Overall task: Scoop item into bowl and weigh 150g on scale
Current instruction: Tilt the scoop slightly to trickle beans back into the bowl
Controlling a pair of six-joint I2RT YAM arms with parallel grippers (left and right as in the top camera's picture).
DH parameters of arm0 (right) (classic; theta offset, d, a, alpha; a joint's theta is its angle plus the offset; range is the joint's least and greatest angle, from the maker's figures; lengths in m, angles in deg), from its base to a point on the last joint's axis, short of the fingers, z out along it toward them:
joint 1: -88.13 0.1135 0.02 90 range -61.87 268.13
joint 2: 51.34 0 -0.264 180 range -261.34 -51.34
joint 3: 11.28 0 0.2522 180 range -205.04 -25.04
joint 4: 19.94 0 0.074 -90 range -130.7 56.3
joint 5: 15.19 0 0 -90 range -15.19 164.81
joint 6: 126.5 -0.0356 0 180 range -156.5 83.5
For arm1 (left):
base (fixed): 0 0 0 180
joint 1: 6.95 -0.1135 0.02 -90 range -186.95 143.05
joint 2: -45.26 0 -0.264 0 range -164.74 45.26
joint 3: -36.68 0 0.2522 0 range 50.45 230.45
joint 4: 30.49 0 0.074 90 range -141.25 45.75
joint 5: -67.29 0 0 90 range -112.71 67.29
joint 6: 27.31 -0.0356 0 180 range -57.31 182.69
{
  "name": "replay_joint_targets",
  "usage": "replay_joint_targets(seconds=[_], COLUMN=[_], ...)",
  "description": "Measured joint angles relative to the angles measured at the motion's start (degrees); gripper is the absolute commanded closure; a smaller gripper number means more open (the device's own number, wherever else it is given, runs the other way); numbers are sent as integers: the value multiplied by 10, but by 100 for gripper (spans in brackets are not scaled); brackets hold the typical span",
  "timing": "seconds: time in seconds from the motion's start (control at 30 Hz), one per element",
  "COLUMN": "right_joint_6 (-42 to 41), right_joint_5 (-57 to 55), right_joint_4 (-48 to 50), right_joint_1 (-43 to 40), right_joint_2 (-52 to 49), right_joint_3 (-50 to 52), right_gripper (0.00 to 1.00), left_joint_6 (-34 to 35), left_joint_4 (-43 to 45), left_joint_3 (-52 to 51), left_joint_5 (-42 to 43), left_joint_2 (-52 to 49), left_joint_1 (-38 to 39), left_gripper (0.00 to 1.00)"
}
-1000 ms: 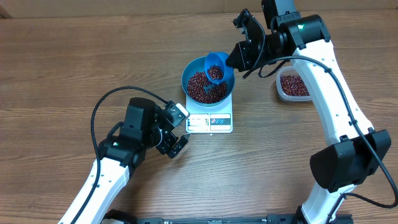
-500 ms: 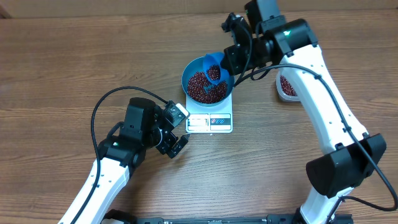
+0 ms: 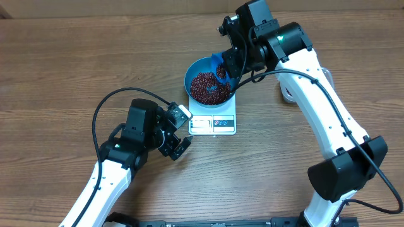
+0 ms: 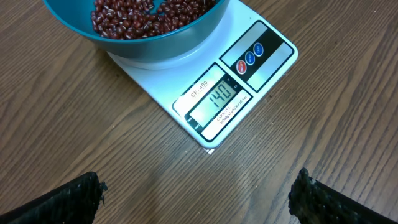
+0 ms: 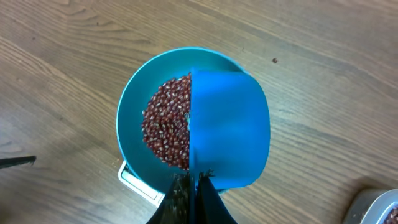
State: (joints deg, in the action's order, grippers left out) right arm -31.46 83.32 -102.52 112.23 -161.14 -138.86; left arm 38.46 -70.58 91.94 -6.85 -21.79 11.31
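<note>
Over the table (image 3: 76, 57) — scoop above the bowl, scale reading 140

Up at the far side, the right end effector (image 5: 194, 186) is pinched tight on the handle end of a smooth blue plastic scoop (image 5: 230, 130), its broad underside covering the right half of the round, glossy blue bowl (image 5: 134, 99). Small maroon beans (image 5: 165, 127) lie heaped inside, pale specks showing on their skins. That bowl sits on the flat white square scale (image 4: 261, 56), and its pale display (image 4: 214, 99) shows 140, with round buttons beside it. Nearer the front, the left end effector (image 4: 198, 183) hangs spread wide and holding nothing, dark textured fingers either side of bare wood just beside the scale's front corner. Brown streaky wood grain everywhere — matte, faintly shiny near the scale.
</note>
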Motion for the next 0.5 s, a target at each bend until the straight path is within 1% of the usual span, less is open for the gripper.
replay_joint_targets(seconds=[0.5], right_joint_6=[11], right_joint_5=[-28], right_joint_4=[3], right_joint_1=[7], right_joint_2=[0], right_joint_3=[0], right_gripper=[96], left_joint_6=[0], left_joint_4=[0], left_joint_3=[0], left_joint_5=[0], left_joint_2=[0], left_joint_1=[0], left_gripper=[0])
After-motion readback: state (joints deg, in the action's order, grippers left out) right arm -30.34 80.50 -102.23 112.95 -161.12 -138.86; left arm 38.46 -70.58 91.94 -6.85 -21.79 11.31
